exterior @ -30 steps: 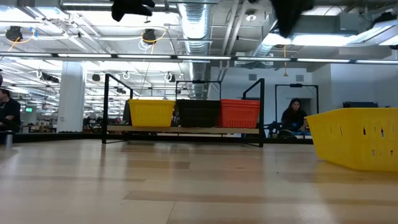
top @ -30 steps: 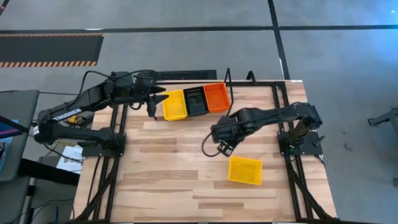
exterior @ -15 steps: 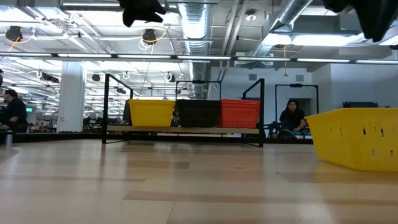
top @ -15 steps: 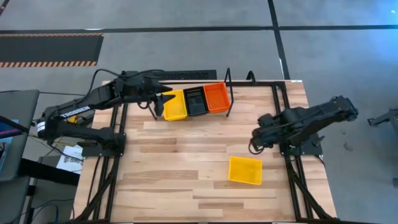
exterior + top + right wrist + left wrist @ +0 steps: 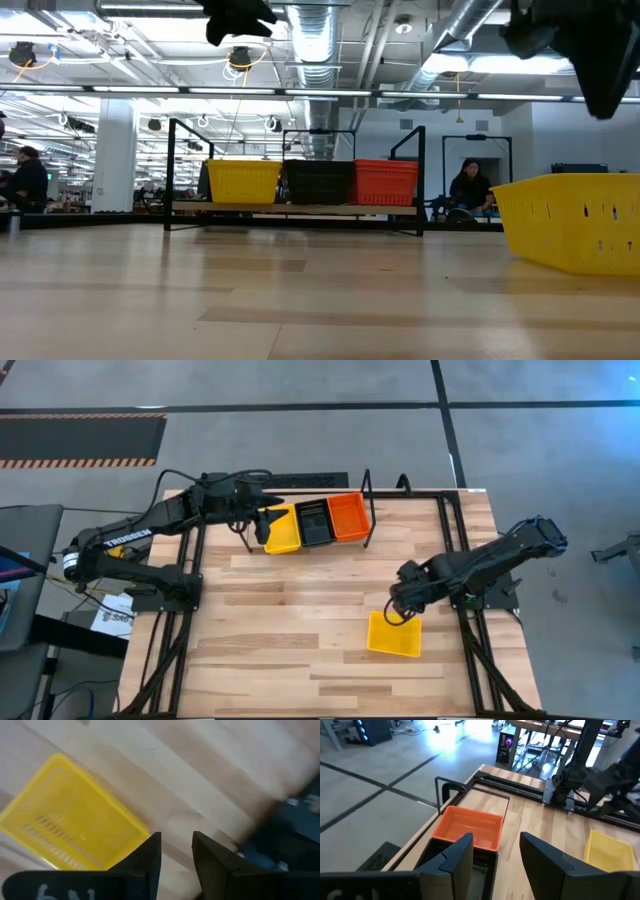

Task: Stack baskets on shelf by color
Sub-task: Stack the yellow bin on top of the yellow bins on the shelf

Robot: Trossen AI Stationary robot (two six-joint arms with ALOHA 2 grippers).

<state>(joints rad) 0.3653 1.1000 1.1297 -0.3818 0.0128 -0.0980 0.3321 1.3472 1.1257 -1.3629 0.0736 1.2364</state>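
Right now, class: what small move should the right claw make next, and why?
Probably lower the open right claw onto the near rim of the loose yellow basket. It hangs just above that edge, and this basket lies alone on the table while the shelf already carries yellow, black and red-orange stacks.

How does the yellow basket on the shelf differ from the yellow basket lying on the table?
The shelf yellow basket sits at the shelf's end beside a black basket; the table yellow basket lies alone on the tabletop, slightly skewed, under the right pincer. Both are yellow, rectangular and upright.
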